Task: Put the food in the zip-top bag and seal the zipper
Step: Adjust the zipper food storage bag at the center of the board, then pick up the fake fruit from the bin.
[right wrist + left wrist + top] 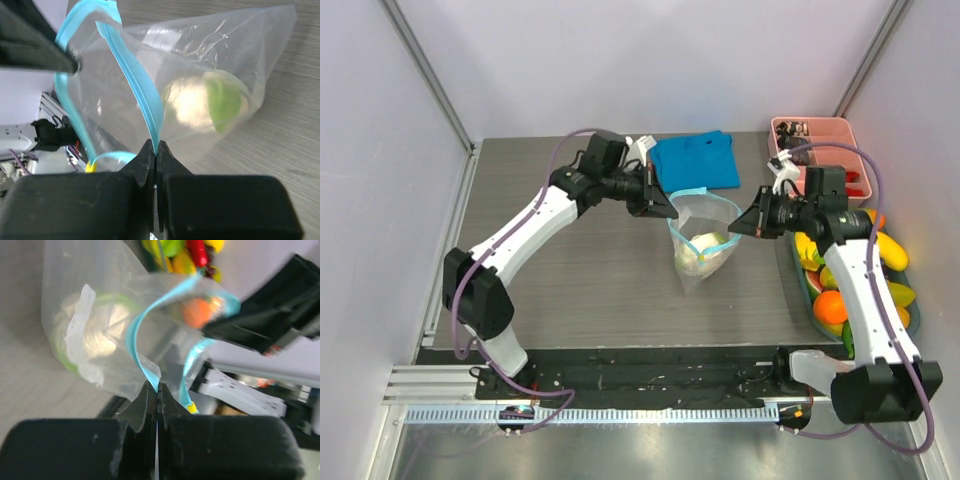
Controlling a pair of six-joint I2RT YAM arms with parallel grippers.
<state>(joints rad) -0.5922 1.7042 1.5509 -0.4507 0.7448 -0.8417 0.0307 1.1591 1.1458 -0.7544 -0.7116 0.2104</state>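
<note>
The clear zip-top bag point(701, 240) hangs in mid-table between both grippers, mouth open at the top. Its light-blue zipper point(692, 193) forms a loop. Inside lies a white cauliflower with green leaves point(704, 249), also seen in the left wrist view point(100, 335) and the right wrist view point(205, 102). My left gripper point(670, 214) is shut on the zipper strip point(142, 352) at the bag's left rim. My right gripper point(739, 228) is shut on the zipper strip point(145, 100) at the right rim. More food, bananas and an orange point(831, 305), lies in a tray at the right.
A blue folded cloth point(695, 160) lies at the back behind the bag. A pink tray point(815, 150) with small dark and red bits stands at the back right. The food tray point(912, 318) runs along the right edge under my right arm.
</note>
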